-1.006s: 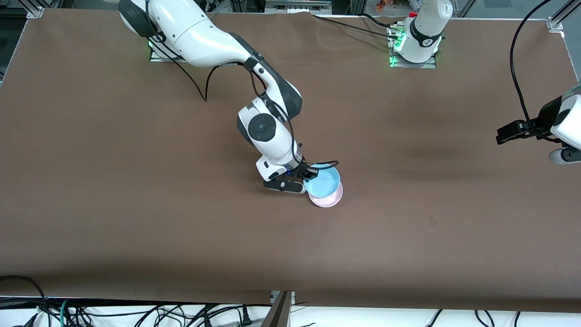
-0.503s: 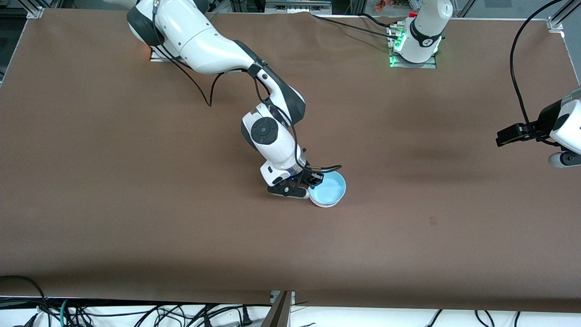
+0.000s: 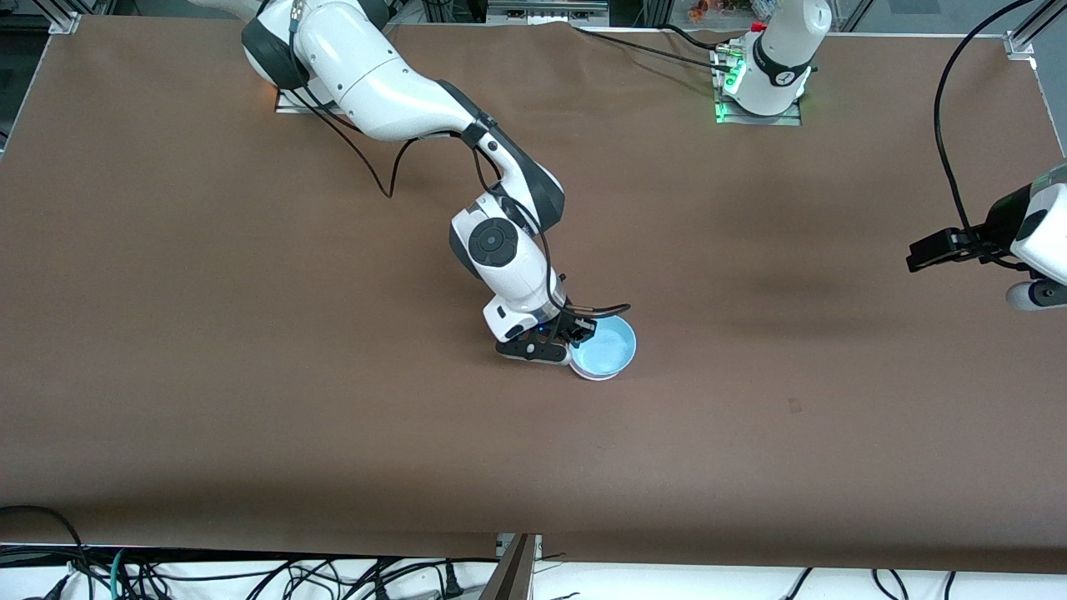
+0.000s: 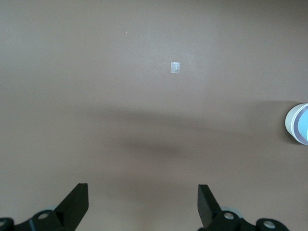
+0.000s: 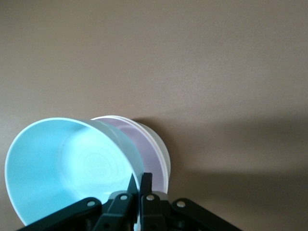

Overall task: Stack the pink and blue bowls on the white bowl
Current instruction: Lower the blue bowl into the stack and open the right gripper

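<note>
1. Right gripper [image 5: 139, 185]: fingers pinched on the blue bowl [image 5: 67, 168] rim.
2. Blue bowl is held tilted over the pink bowl [image 5: 144, 144] on the white bowl [image 5: 161, 149], mid-table [image 3: 750, 417].
3. Treat bowls as light, slick; grip rims.
4. Left gripper [image 4: 142, 204] waits, fingers wide.

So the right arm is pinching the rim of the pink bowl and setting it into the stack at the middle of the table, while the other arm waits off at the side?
Not quite: the right gripper is shut on the rim of the blue bowl, not the pink one. The right wrist view shows the pink bowl already underneath it, in the white bowl. The left gripper does wait open at the table's end.
</note>
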Controlling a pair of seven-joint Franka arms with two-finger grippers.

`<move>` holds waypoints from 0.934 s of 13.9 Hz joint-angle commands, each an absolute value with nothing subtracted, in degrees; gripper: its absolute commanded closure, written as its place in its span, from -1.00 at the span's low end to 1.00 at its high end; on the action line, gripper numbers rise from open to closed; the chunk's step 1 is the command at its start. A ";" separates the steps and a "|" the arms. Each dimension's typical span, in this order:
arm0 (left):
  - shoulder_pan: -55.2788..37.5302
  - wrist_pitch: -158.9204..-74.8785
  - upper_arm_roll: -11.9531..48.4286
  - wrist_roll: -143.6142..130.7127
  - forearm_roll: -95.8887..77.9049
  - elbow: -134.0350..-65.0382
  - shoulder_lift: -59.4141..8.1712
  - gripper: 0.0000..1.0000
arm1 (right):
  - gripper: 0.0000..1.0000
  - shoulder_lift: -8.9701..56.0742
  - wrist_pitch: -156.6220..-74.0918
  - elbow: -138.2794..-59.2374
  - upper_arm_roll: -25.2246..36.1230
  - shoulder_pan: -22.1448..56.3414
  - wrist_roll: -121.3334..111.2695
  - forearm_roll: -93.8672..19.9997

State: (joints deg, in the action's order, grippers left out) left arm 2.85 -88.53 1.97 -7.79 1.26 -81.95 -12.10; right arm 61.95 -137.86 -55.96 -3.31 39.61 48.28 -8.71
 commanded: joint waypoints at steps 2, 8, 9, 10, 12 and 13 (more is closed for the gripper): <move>2.81 -87.63 2.02 -7.12 0.35 -79.54 -13.54 -1.00 | 1.00 62.75 -135.79 -53.53 -2.37 40.08 48.87 -8.35; 2.64 -87.54 2.11 -7.12 0.35 -79.54 -13.54 -1.00 | 1.00 62.84 -135.27 -53.79 -2.37 40.25 48.87 -7.56; 2.72 -87.54 2.11 -7.12 0.35 -79.54 -13.54 -1.00 | 1.00 62.84 -134.57 -53.79 -2.37 40.25 48.87 -7.47; 2.90 -87.54 2.11 -7.12 0.35 -79.54 -13.54 -1.00 | 1.00 62.75 -133.95 -53.79 -2.37 40.25 48.95 -7.47; 3.25 -87.54 2.02 -7.03 0.35 -79.54 -13.53 -1.00 | 1.00 62.84 -133.68 -53.79 -2.37 40.25 48.96 -7.47; 3.16 -87.54 2.02 -7.03 0.26 -79.54 -13.54 -1.00 | 1.00 62.84 -133.68 -53.70 -2.37 40.34 48.96 -7.47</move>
